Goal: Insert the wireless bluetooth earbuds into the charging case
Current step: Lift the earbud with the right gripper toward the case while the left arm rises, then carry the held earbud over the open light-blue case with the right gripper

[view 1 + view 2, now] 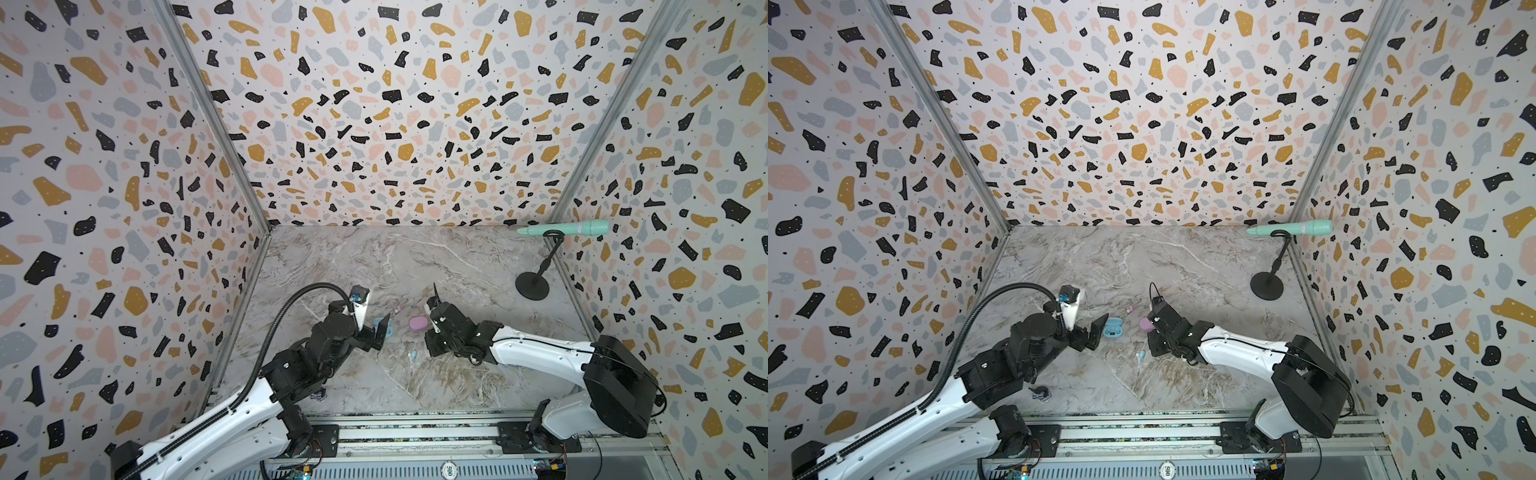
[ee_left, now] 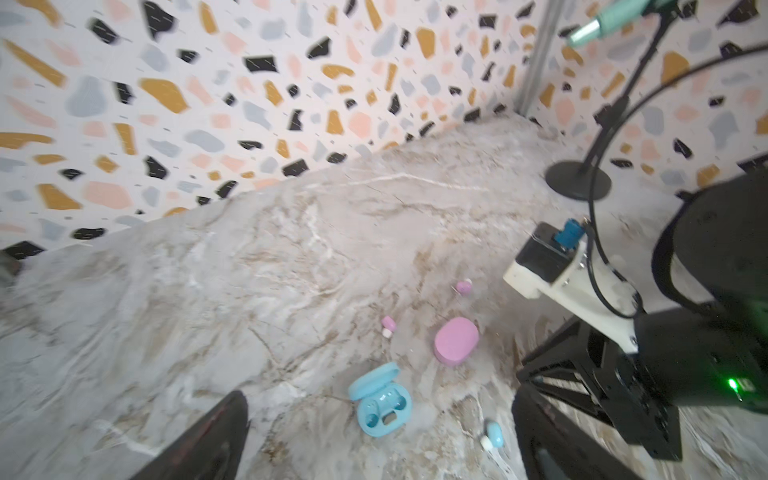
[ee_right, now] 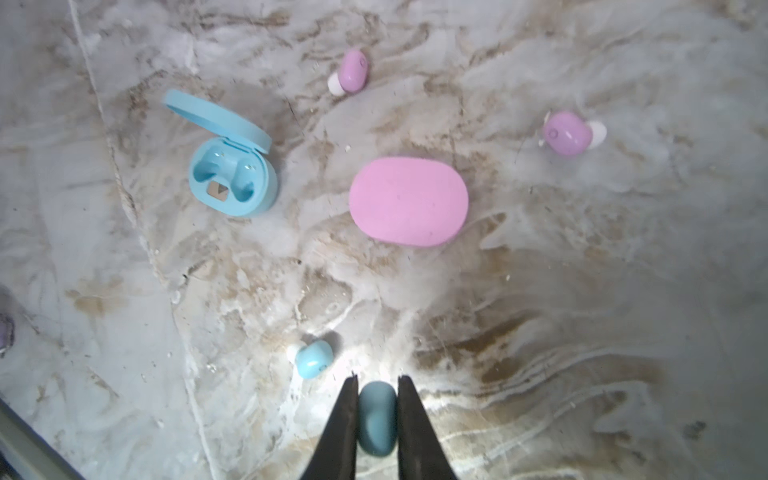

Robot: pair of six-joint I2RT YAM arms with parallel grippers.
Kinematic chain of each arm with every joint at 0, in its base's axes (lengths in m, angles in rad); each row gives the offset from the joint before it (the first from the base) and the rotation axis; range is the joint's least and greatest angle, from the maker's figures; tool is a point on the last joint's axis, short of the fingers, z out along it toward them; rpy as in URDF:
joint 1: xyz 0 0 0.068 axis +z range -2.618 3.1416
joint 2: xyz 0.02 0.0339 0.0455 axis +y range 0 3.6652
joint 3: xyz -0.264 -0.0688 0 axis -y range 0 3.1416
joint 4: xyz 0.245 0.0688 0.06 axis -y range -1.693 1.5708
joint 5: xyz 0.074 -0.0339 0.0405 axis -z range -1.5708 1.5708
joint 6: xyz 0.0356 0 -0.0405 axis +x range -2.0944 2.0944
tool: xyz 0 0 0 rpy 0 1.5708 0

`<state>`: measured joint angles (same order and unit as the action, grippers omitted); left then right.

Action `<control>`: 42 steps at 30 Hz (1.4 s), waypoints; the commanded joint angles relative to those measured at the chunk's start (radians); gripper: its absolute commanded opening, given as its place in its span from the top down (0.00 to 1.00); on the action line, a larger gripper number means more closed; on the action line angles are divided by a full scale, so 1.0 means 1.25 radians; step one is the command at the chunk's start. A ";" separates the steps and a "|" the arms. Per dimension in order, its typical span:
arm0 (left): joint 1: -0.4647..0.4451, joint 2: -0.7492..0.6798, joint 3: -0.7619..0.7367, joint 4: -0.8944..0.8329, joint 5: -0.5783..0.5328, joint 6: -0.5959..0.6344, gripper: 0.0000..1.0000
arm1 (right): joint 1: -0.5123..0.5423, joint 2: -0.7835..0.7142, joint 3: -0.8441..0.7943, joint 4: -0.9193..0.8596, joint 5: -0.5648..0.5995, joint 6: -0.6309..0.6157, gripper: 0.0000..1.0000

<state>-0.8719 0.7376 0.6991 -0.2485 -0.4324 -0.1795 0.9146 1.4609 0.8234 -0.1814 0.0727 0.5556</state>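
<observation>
The blue charging case (image 3: pixel 232 183) lies lid-open on the marble, both sockets empty; it also shows in a top view (image 1: pixel 1113 327). My right gripper (image 3: pixel 376 380) is shut on a blue earbud (image 3: pixel 377 419), held just above the table. A second blue earbud (image 3: pixel 313 358) lies beside its tips. The pink case (image 3: pixel 409 201) is closed, and two pink earbuds (image 3: pixel 351 72) (image 3: pixel 569 133) lie loose beyond it. My left gripper (image 2: pixel 379 397) hangs open just left of the blue case (image 2: pixel 382 403), holding nothing.
A mint-green microphone (image 1: pixel 565 228) sits on a black stand (image 1: pixel 532 284) at the back right corner. A small dark purple object (image 1: pixel 1041 392) lies near the front left, by the left arm. Patterned walls close in three sides; a metal rail (image 1: pixel 415 432) runs along the front.
</observation>
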 commanded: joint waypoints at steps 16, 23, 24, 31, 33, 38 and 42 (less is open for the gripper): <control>0.010 -0.161 -0.078 -0.043 -0.294 -0.103 0.00 | 0.143 0.227 0.281 -0.128 0.248 0.033 0.82; 0.013 -0.186 -0.086 -0.029 -0.270 -0.097 0.00 | 0.165 0.306 0.364 -0.164 0.302 0.047 0.83; 0.013 -0.187 -0.086 -0.029 -0.267 -0.098 0.00 | 0.167 0.319 0.378 -0.175 0.317 0.050 0.83; 0.013 -0.202 -0.089 -0.027 -0.249 -0.096 0.00 | 0.169 0.360 0.420 -0.176 0.342 0.044 0.83; 0.012 -0.204 -0.088 -0.026 -0.244 -0.095 0.00 | 0.169 0.366 0.429 -0.176 0.351 0.042 0.83; 0.012 -0.210 -0.086 -0.028 -0.252 -0.094 0.00 | 0.169 0.383 0.451 -0.166 0.366 0.023 0.83; 0.013 -0.234 -0.086 -0.032 -0.281 -0.100 0.00 | 0.168 0.410 0.479 -0.170 0.367 0.012 0.83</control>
<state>-0.8639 0.4713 0.5968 -0.3199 -0.7464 -0.3008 1.1217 1.9671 1.3853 -0.3687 0.5045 0.5888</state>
